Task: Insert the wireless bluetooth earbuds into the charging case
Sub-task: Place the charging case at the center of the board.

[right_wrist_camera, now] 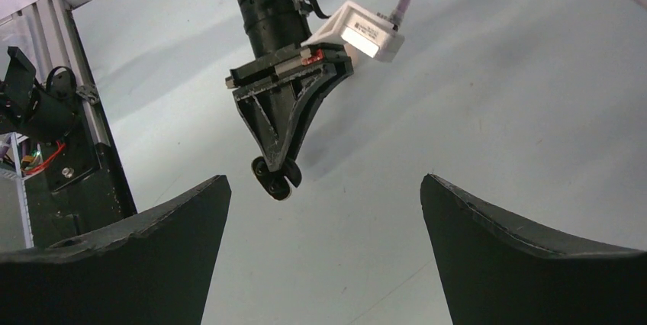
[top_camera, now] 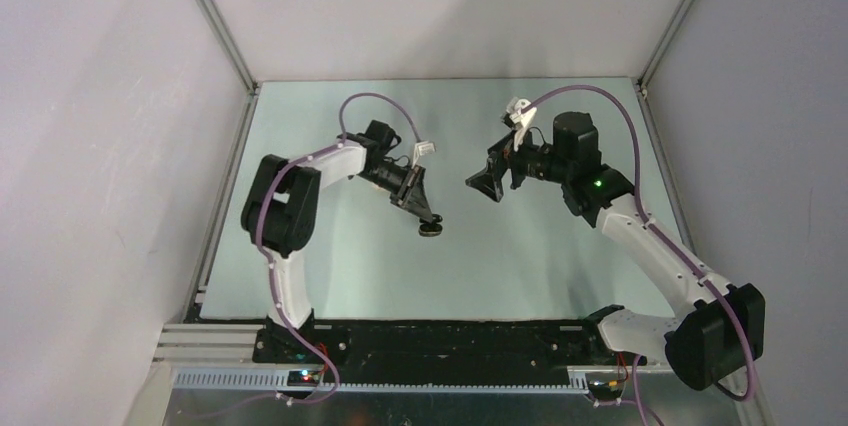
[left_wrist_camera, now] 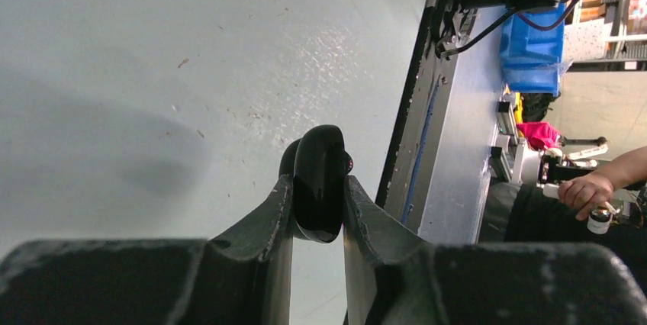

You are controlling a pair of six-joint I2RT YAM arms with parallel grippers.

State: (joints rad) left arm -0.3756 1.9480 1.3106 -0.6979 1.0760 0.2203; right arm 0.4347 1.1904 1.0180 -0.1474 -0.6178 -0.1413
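Note:
My left gripper (top_camera: 429, 218) is shut on a glossy black charging case (top_camera: 432, 230) and holds it just above the table. In the left wrist view the case (left_wrist_camera: 319, 180) stands edgewise between the two fingers (left_wrist_camera: 278, 218). In the right wrist view the case (right_wrist_camera: 276, 181) hangs below the left gripper (right_wrist_camera: 279, 166), its lid swung open and two small round spots on its open face. My right gripper (top_camera: 484, 186) is open and empty, raised to the right of the case and facing it (right_wrist_camera: 324, 188). No loose earbuds show in any view.
The pale table (top_camera: 520, 256) is walled at the back and both sides. A black rail (top_camera: 430, 341) with the arm bases runs along the near edge. Beyond that edge are a blue object (left_wrist_camera: 534, 50) and a person's hand (left_wrist_camera: 584, 188).

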